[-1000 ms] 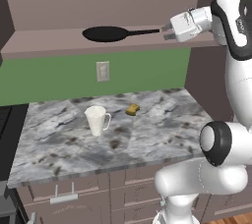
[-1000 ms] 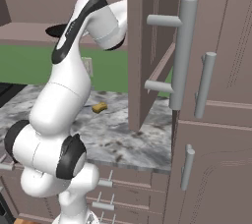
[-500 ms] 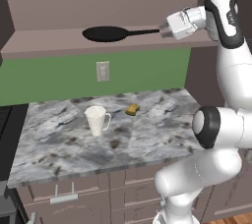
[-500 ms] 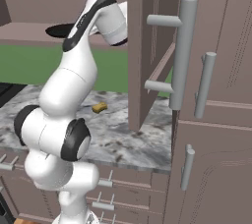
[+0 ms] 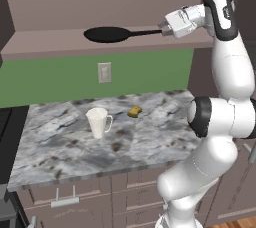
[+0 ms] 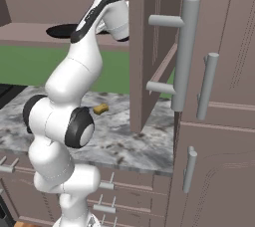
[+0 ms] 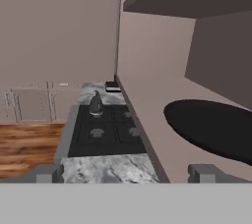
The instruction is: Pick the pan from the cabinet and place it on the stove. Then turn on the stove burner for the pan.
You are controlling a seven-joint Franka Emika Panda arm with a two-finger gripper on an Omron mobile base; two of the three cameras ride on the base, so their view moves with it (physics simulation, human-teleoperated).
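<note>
The pan (image 5: 106, 34) lies flat on the bottom shelf of the open cabinet (image 6: 149, 47), above the marble counter (image 5: 65, 147). Its long axis runs left–right along the shelf in the left base view: round body to the left, thin straight handle pointing right, toward the arm. The gripper (image 5: 163, 28) is out in front of the shelf, with the handle in to its right; the jaws are spread wide and pinch nothing. Whether a fingertip touches the handle cannot be told. In the hand view the pan's black body (image 7: 211, 127) lies ahead on the shelf, with the stove (image 7: 106, 129) below and a small dark kettle (image 7: 95, 104) on it. A white mug (image 5: 98, 122) stands upright on the counter, a small yellow object (image 5: 134, 111) near it.
</note>
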